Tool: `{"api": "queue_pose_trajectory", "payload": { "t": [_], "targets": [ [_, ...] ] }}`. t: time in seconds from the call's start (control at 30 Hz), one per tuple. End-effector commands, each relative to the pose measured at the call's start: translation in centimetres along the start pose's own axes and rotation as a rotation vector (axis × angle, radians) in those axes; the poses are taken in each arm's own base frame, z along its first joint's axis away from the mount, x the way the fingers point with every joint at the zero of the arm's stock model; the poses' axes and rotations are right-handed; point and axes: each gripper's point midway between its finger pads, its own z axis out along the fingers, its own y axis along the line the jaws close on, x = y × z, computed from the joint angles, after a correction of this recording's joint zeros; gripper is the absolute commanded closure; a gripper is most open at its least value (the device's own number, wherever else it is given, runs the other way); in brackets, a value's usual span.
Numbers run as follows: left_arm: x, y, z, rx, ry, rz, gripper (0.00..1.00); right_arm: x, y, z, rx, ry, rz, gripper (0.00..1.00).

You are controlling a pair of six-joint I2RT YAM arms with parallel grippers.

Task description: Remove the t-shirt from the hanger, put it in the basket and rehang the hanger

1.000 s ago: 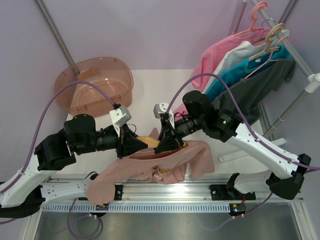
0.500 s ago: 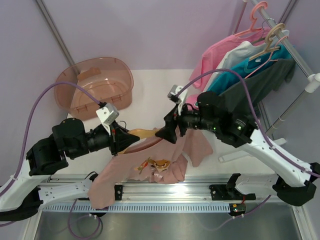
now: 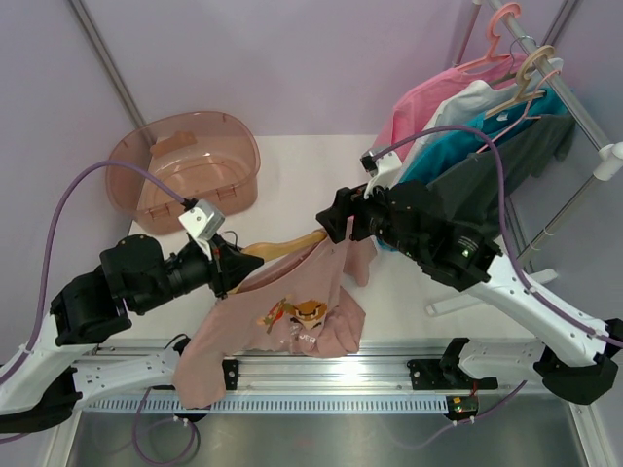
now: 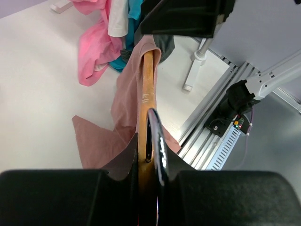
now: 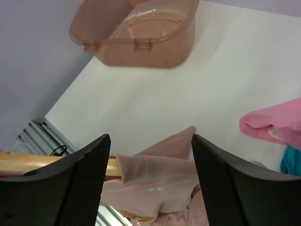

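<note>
From above, the left gripper (image 3: pixel 230 269) is clenching the middle of the hanger (image 3: pixel 287 243). Its wooden length is running rightward toward the right gripper (image 3: pixel 336 224), which is gaping, holding nothing, and nearer the collar. The t-shirt (image 3: pixel 292 311) is draping off the hanger, down over the table's (image 3: pixel 292 175) near edge.

On the left wrist, the hanger (image 4: pixel 147 89) is pointing straight away from the clamped left gripper (image 4: pixel 149 141), with the t-shirt (image 4: pixel 124 108) hanging around its far end.

On the right wrist, the right gripper (image 5: pixel 148 141) is standing spread, the t-shirt (image 5: pixel 155 176) lying beyond between its fingers and the hanger (image 5: pixel 14 162) showing at the left.
</note>
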Motion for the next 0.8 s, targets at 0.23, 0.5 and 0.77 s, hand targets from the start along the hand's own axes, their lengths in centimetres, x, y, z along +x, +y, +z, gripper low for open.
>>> {"api": "queue_pose_trajectory", "payload": {
  "t": [0.23,0.5,0.77],
  "targets": [
    [-2.9,0.5,0.2,-0.042,-0.126,-0.025,1.00,1.1,-0.2,1.9,0.020,-0.006,0.042,0.28],
    [-2.4,1.2,0.7,-0.079,-0.107,-0.020,1.00,0.4,0.1,0.9,-0.016,-0.048,0.053,0.29],
    [-2.7,1.4,0.6,-0.095,-0.117,-0.034,1.00,2.8,0.3,1.7,-0.035,0.027,0.045,0.36]
  ]
}}
